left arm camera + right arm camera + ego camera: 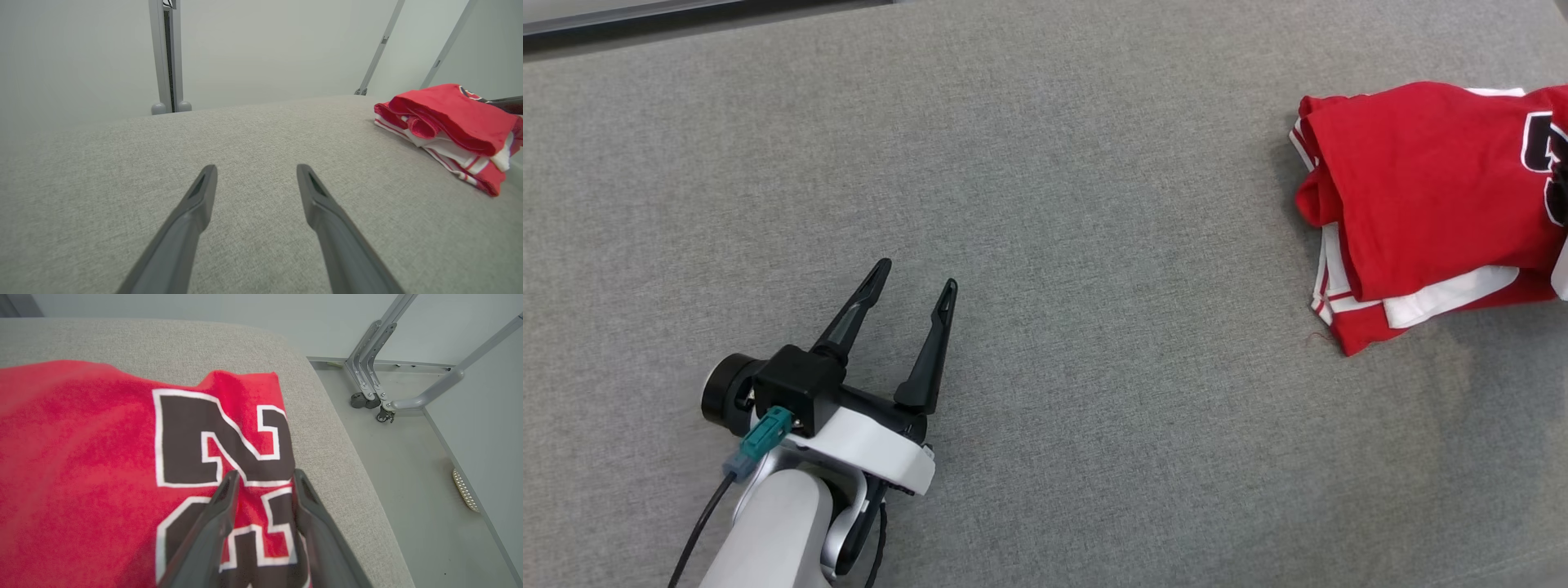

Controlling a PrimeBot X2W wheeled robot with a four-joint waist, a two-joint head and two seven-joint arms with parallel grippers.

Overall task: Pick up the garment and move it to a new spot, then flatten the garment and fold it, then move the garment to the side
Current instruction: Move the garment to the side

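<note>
Step in hand: judging by how things lie, the last one, moving the garment to the side; the folding looks done.
Garment: one red garment (pixel 1421 180) with white trim and a black, white-edged print, folded into a layered bundle. It lies at the far right of the tabletop (pixel 1045 163), close to its rounded right edge.
Left tool: the left tool (pixel 916 273) hangs over bare grey cloth at the lower left of the head view, well apart from the garment. Its fingers are spread wide and hold nothing.
Right tool: the right tool (pixel 266 473) sits right over the printed top layer. Its fingers are parted, with flat cloth showing in the gap. No fold rises between them, so it reads as let go rather than gripping.
Progress: nearly complete, as far as the pictures allow; the bundle looks settled, though its lower layers stick out unevenly on the near side.
Next move calls for: lifting the right tool straight off the cloth with its fingers apart, so that no tip snags the top layer or drags the bundle towards the edge. The left tool need not act.
Risk: the garment is close to the edge, so a caught fold could pull it over.
Count: one garment, two tools, one tabletop.
</note>
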